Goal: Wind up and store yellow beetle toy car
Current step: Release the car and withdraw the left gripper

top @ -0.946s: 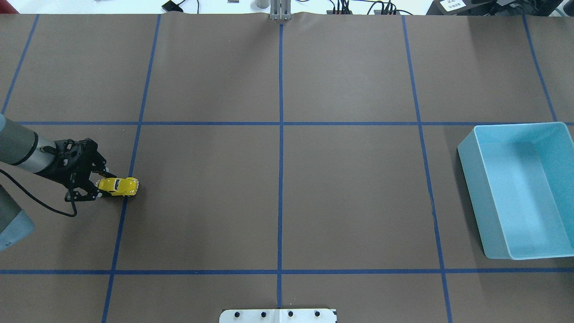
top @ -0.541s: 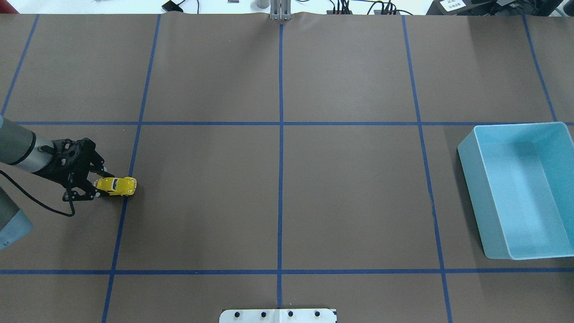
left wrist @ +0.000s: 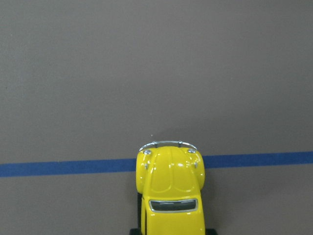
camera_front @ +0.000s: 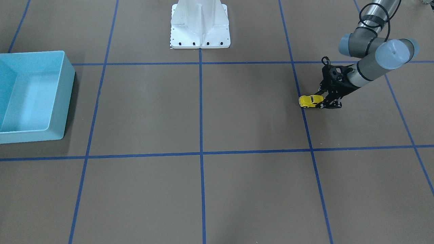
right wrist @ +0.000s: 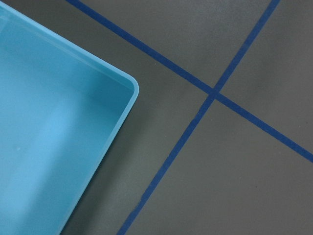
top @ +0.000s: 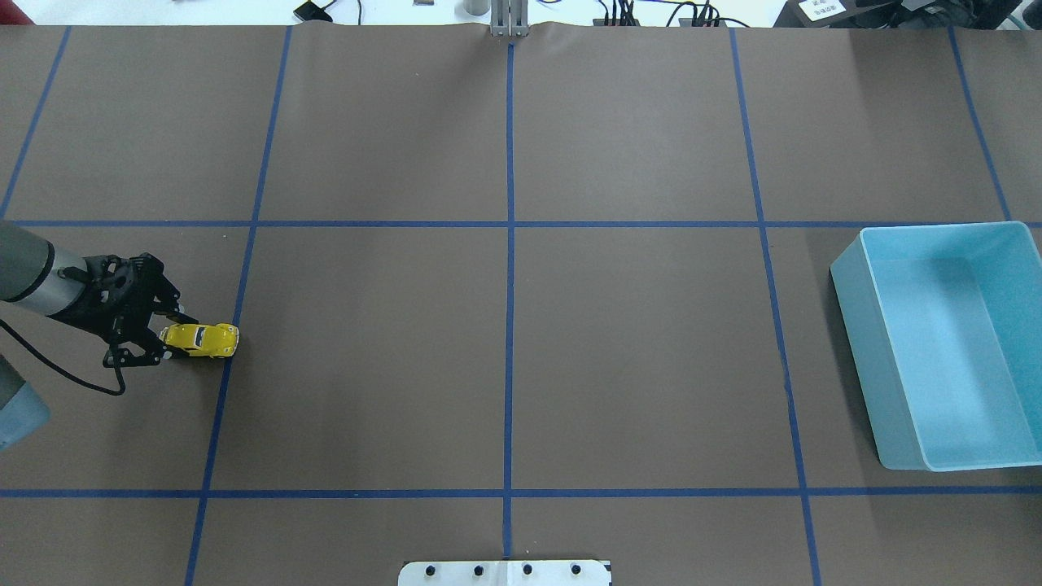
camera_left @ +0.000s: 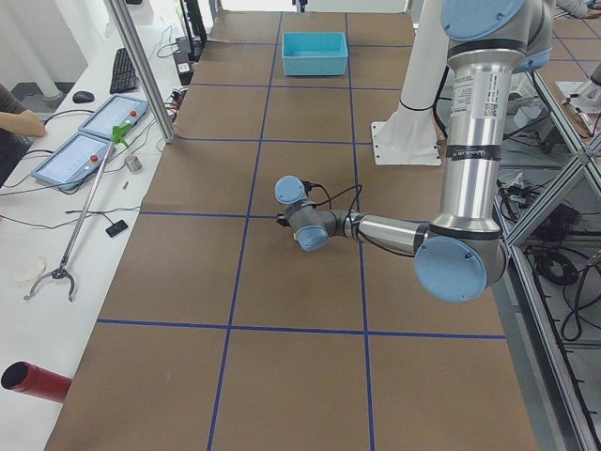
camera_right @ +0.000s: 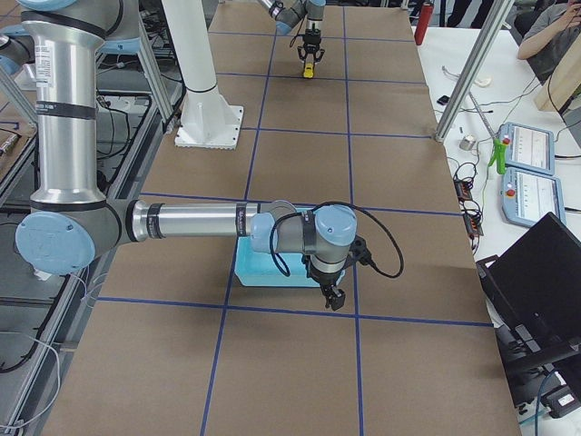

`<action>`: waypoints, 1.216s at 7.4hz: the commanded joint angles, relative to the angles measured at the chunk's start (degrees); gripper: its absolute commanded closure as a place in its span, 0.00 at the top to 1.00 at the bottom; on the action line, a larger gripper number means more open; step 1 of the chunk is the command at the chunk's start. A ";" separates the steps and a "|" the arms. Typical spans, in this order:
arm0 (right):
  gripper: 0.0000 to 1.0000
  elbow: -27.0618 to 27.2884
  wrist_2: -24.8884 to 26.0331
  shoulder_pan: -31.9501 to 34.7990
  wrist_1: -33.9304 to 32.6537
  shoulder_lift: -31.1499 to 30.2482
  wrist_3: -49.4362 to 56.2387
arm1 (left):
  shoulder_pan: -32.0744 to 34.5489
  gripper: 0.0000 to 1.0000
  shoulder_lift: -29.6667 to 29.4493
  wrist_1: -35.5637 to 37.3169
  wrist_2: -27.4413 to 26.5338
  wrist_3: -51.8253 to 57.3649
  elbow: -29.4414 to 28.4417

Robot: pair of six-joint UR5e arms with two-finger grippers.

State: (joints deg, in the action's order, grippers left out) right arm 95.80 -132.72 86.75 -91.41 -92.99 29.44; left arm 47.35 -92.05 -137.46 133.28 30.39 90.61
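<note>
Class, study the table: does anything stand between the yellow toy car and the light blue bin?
Nothing visible does. The yellow beetle toy car, held in the left gripper, and the light blue bin have only bare brown table with blue tape lines between them.

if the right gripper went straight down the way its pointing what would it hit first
Most likely the bare table, just off the bin's corner. The right gripper hangs pointing down beside the bin, not over it, though its exact landing spot is hard to judge.
</note>
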 commanded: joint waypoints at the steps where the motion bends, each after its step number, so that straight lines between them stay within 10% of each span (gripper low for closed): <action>1: 1.00 0.00 0.00 0.00 0.00 0.00 0.00 | 0.11 0.28 0.03 0.00 -0.04 0.02 0.00; 4: 1.00 0.00 0.00 0.00 0.00 0.00 0.00 | 0.20 0.99 0.03 0.00 -0.04 -0.06 0.00; 9: 1.00 0.00 0.00 0.00 0.00 0.00 0.00 | 0.82 0.99 0.47 -0.09 0.05 -0.06 0.70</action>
State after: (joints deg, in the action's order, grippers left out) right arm 95.80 -132.71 86.75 -91.41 -92.99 29.44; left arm 47.93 -91.72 -137.60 133.33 30.35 91.02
